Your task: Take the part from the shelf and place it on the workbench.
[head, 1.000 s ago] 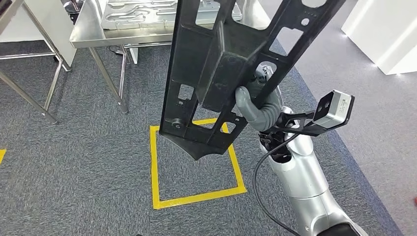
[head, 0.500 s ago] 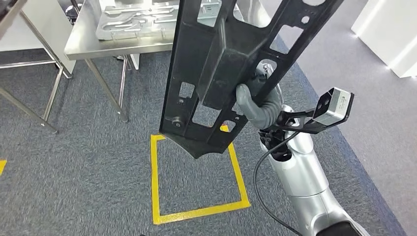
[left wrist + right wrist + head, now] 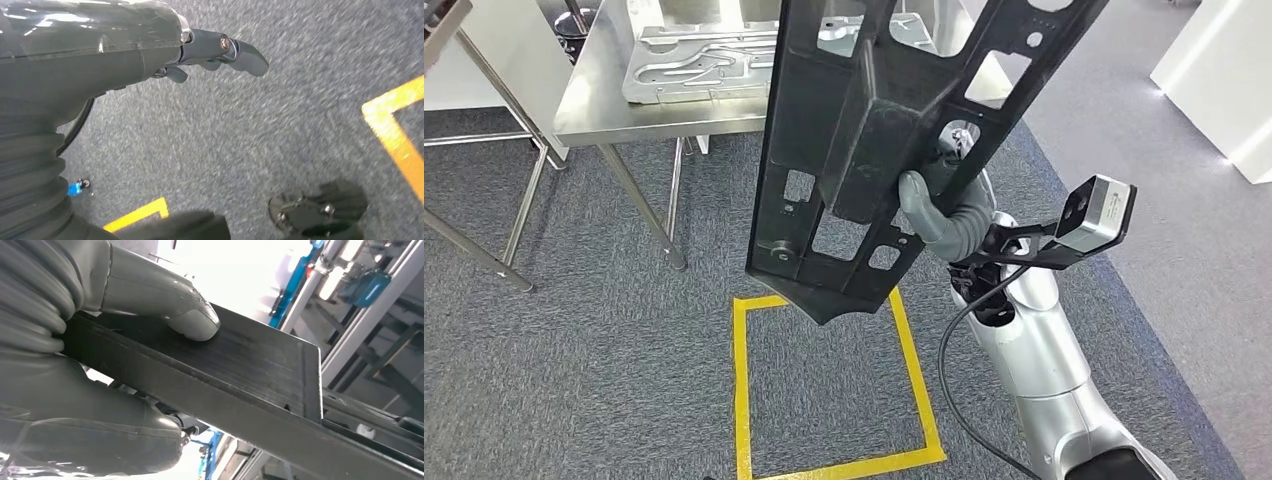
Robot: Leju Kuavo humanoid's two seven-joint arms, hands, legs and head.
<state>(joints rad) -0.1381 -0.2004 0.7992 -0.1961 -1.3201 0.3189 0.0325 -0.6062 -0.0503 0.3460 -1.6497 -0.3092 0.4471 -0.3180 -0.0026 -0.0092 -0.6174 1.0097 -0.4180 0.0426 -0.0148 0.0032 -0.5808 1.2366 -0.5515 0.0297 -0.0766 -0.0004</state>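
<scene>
Right hand [image 3: 939, 205] grips black part [image 3: 864, 150], off shelf; workbench [image 3: 594, 95] at 11 o'clock, placing remains. Left hand [image 3: 220, 50] hangs, fingers apart, empty.

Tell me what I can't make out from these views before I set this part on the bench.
- Black part: its upper end is cut off by the head view's top edge.
- Right robot hand: the part hides its fingers in the head view; the right wrist view shows a thumb pressing on the part.
- Steel workbench: the held part hides much of its surface.
- Left wrist view: the carpet is motion-blurred.
</scene>
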